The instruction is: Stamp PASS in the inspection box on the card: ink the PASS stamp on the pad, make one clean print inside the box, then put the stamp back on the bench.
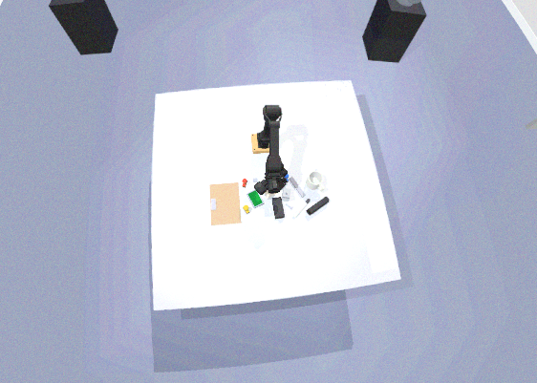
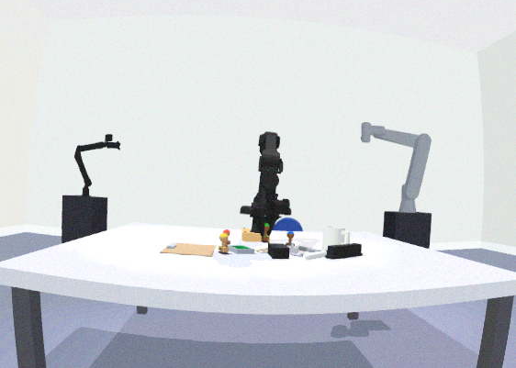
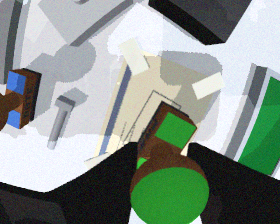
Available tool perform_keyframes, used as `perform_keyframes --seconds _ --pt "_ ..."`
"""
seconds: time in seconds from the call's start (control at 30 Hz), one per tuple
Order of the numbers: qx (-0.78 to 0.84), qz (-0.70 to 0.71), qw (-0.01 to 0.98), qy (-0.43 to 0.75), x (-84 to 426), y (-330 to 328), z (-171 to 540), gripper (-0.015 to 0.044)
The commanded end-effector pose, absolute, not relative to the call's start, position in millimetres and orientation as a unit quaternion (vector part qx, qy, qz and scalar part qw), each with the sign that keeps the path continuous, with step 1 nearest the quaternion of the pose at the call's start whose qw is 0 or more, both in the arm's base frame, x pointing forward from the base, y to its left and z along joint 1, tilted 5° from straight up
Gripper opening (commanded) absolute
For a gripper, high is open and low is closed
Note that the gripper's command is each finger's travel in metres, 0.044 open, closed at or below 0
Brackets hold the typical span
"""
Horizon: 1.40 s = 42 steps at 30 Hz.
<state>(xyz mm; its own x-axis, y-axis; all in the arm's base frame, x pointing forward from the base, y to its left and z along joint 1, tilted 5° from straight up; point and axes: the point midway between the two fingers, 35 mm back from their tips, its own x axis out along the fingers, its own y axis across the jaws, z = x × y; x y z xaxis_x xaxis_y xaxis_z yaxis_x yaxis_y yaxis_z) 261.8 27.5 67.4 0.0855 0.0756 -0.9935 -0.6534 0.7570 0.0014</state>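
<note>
My gripper (image 3: 161,151) is shut on the green-topped stamp (image 3: 169,194) (image 2: 266,227), its brown block pointing down. It holds the stamp over the cream card (image 3: 141,82), apparently a little above it; the exact gap cannot be told. The thin-lined box (image 3: 166,98) on the card is partly hidden behind the stamp's block. Pale tabs lie at the card's corners, and a blue stripe runs along one side. The green ink pad (image 3: 266,127) (image 1: 255,199) (image 2: 241,248) lies open beside the card. The stamp's underside and any print beneath it are hidden.
A blue-topped stamp (image 3: 14,100) (image 2: 290,238) stands on the card's other side. Red (image 1: 245,182) and yellow (image 1: 247,208) stamps stand near the pad. A black block (image 1: 278,208) (image 3: 206,20), a white mug (image 1: 314,179) (image 2: 331,239), a black bar (image 1: 317,205) and a brown board (image 1: 225,209) are around.
</note>
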Motion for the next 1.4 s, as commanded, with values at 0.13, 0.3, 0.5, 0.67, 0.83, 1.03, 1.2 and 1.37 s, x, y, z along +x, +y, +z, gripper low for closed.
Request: perform_keyframes --seconds 0.13,0.3,0.5,0.67,0.83,1.03,1.2,1.37 --pt "-0.229 0.259 0.698 0.627 259.9 27.8 59.7 0.0" --pt "-0.229 0.259 0.698 0.627 259.8 28.0 56.3 0.0" --pt "-0.229 0.259 0.698 0.627 259.6 28.3 52.4 0.0" --pt "-0.229 0.259 0.699 0.626 259.5 28.5 49.2 0.0" --pt "-0.228 0.259 0.699 0.626 259.3 28.7 46.0 0.0" --pt "-0.228 0.259 0.699 0.626 259.0 28.9 43.2 0.0" --pt "-0.228 0.259 0.699 0.626 259.0 28.9 43.2 0.0" --pt "-0.228 0.259 0.699 0.626 259.0 28.9 43.2 0.0"
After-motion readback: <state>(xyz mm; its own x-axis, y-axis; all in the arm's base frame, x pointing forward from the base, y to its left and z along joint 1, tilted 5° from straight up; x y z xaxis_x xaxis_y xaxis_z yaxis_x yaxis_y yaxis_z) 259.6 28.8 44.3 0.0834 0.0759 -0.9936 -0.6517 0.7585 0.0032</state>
